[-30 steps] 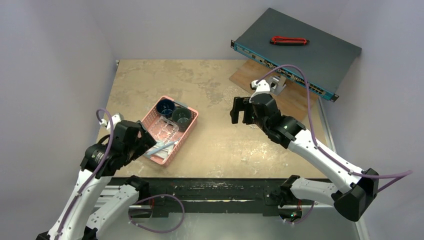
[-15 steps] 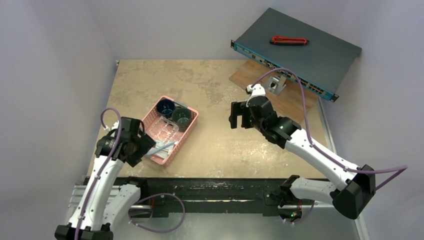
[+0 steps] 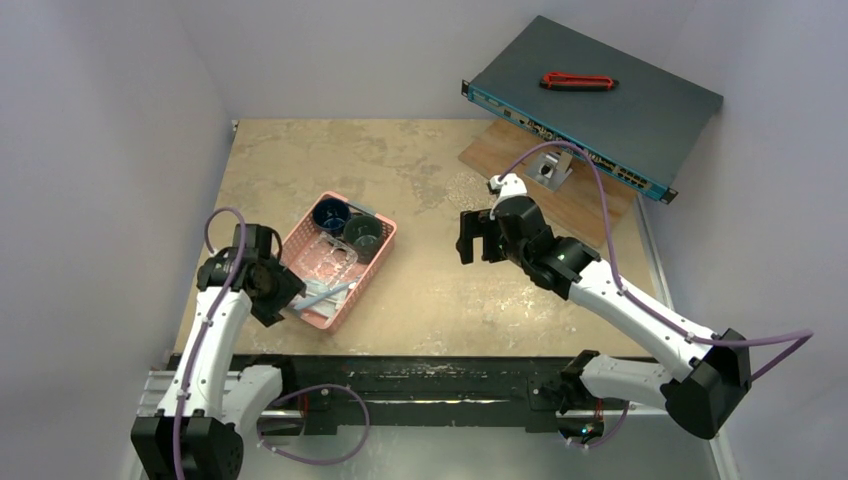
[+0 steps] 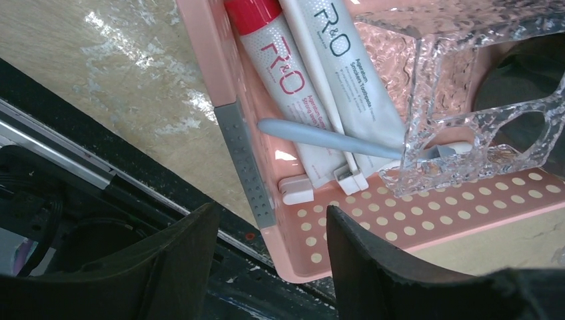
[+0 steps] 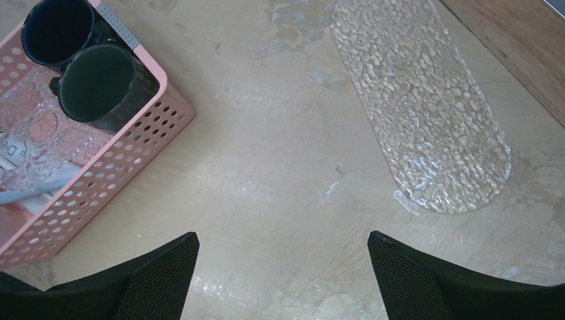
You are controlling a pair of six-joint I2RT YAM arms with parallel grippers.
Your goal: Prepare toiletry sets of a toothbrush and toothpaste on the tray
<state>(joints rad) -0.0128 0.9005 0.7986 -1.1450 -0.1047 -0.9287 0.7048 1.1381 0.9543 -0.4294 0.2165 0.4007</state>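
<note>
You are looking at a tan table (image 3: pixel 440 290) with a dark network switch (image 3: pixel 600 105) at its far right corner. A pink basket (image 3: pixel 384 240) sits on the left part of the table. The clear tray (image 5: pixel 426 113) lies flat on the table to the right of the basket, well apart from it.

Your left gripper (image 4: pixel 270 267) hangs over the near corner of the basket. Its fingers are spread apart and hold nothing. Your right gripper (image 5: pixel 283 280) hangs above the table between the basket and the tray, opened wide, with nothing in it.

Two dark mugs (image 5: pixel 96 80) stand at the far end of the basket. At the near end, a red-capped toothpaste tube (image 4: pixel 283 73) and a white toothpaste tube (image 4: pixel 353 73) lie side by side. A light blue toothbrush (image 4: pixel 326 139) lies across both tubes. One end of it goes under a clear bumpy holder (image 4: pixel 480 100).
</note>
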